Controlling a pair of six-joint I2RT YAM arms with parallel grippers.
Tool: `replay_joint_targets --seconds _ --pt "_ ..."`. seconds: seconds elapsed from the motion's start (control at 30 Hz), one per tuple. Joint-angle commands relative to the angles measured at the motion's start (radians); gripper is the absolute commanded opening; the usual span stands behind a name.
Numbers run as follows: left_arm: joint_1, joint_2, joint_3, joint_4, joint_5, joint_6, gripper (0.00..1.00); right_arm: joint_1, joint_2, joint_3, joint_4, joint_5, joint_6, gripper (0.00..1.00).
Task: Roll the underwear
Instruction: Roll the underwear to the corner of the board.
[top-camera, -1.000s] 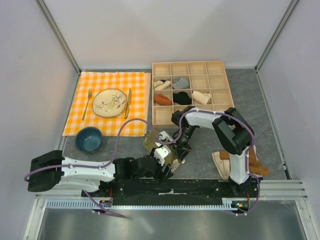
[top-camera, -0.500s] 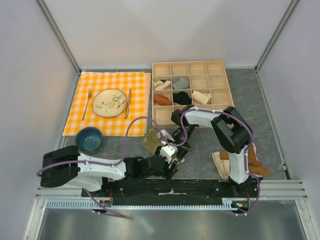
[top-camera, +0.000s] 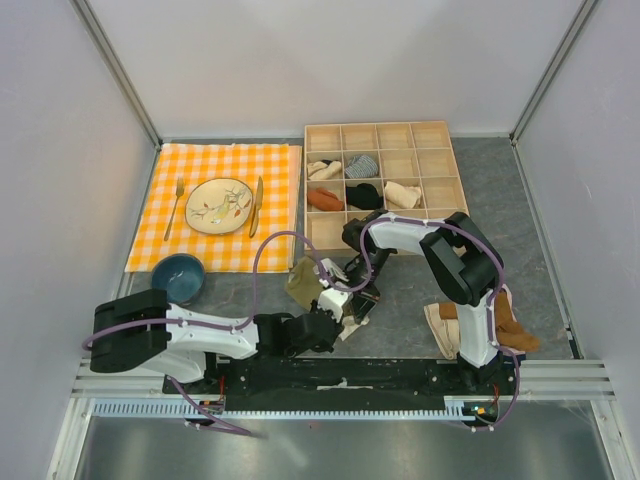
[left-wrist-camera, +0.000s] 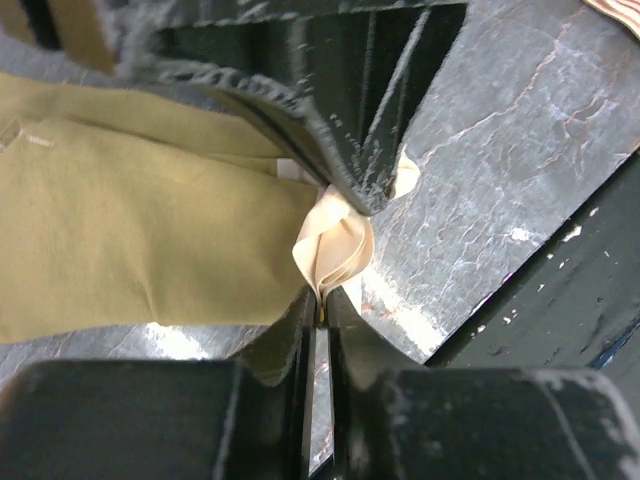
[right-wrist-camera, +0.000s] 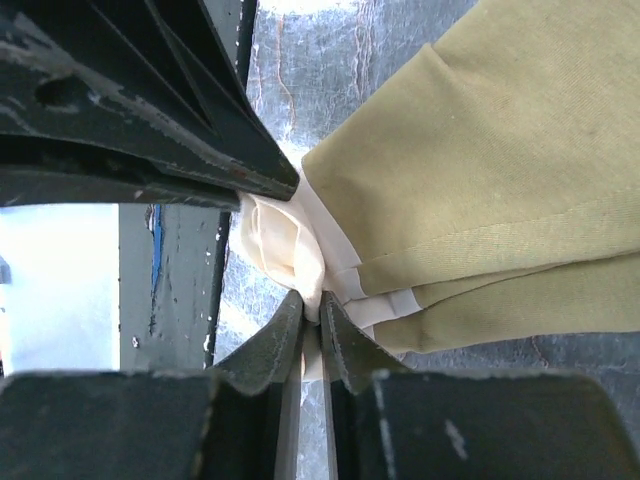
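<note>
Underwear (top-camera: 301, 284) lies on the grey bench (top-camera: 400, 300), near-centre, just near of the right near corner of the orange checked cloth (top-camera: 215, 160). Olive body is spread to the left, with the cream waistband (left-wrist-camera: 335, 240) bunched at its right near end. Left gripper (left-wrist-camera: 322, 303) is pressed together, pinching a fold of the waistband. Right gripper (right-wrist-camera: 312, 308) is also pressed together on the same cream bunch from the opposite side. The two grippers are almost touching, and each blocks part of the other's wrist view. In the top view they crowd over the waistband and hide most of it.

Around:
- Plate (top-camera: 219, 205), fork (top-camera: 176, 207) and knife (top-camera: 256, 205) sit on the cloth.
- Blue bowl (top-camera: 178, 277) sits on the bench at the cloth's near edge, left of the underwear.
- Wooden compartment box (top-camera: 432, 132) is far right, with rolled items in several cells.
- Pile of cream and rust-brown garments (top-camera: 515, 335) lies near right, by the right arm base.

Versus 1 s ago, the left arm's rear link has moved right and its gripper has gone farther in toward the right gripper. The purple cable loop has risen higher. Cloth, bowl, box and pile are unchanged.
</note>
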Motion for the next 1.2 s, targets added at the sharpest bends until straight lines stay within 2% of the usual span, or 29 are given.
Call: replay_joint_targets --seconds 0.0,0.33,0.7,0.8,1.0,1.07,1.17 --pt "0.034 0.012 0.015 -0.059 0.021 -0.103 0.02 0.026 -0.019 0.03 0.015 -0.046 0.017 0.18" --pt "0.171 0.013 -0.048 -0.078 0.2 -0.25 0.02 -0.005 -0.1 0.053 0.115 -0.032 0.132 0.4" --pt "0.195 -0.036 -0.128 -0.052 0.21 -0.325 0.02 -0.048 -0.2 0.087 0.126 0.017 0.092 0.43" --pt "0.197 -0.048 -0.14 -0.047 0.208 -0.34 0.02 -0.049 -0.245 0.057 0.127 -0.026 0.014 0.43" --pt "0.197 -0.094 -0.16 -0.047 0.188 -0.36 0.02 -0.028 -0.393 -0.112 0.101 -0.084 -0.396 0.42" --pt "0.197 -0.108 -0.166 -0.049 0.179 -0.363 0.02 -0.001 -0.427 -0.164 0.103 -0.051 -0.469 0.43" --pt "0.197 -0.142 -0.175 -0.05 0.17 -0.373 0.02 0.073 -0.451 -0.212 0.138 0.006 -0.487 0.43"
